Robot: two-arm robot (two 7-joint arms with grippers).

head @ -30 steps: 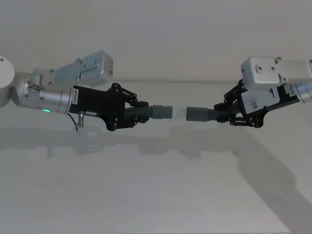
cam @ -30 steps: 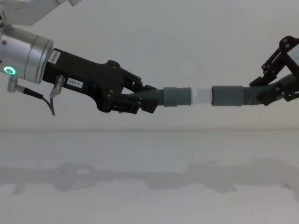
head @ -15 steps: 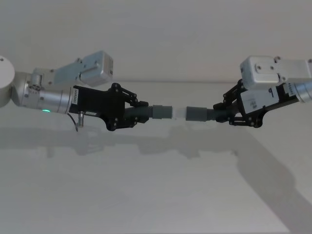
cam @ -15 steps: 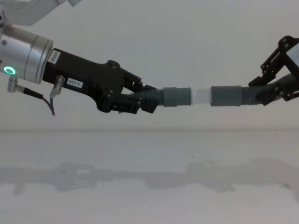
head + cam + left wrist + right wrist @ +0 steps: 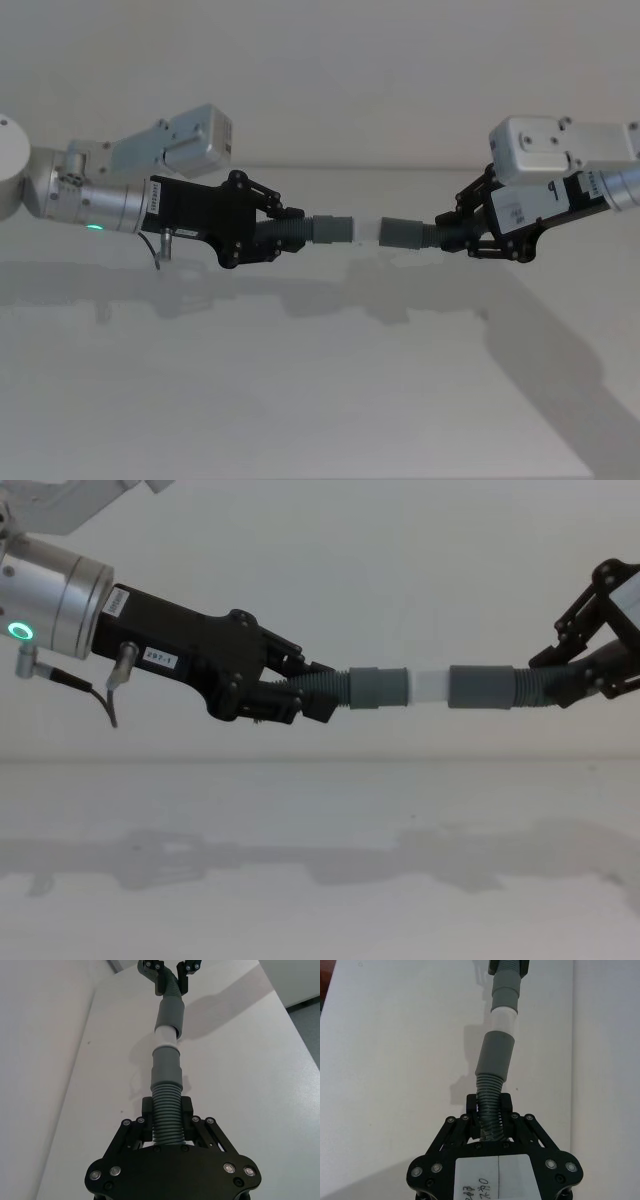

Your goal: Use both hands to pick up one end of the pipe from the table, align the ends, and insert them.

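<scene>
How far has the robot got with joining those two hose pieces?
Done: both pieces are lifted off the table, held by the left gripper and right gripper. In hand: the white plug tip meets the socket collar. Left: pushing until the white disappears.

Left gripper [image 5: 318,695] holds left pipe piece [image 5: 365,688], right gripper [image 5: 560,685] right piece [image 5: 490,687]; ends meet mid-air above table [image 5: 320,880].

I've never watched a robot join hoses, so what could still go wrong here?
The white plug tip is only partly inside the socket collar, so a slight tilt might jam it. The left gripper and right gripper hold only bendy ribbed hose, which may buckle when pushed.
</scene>
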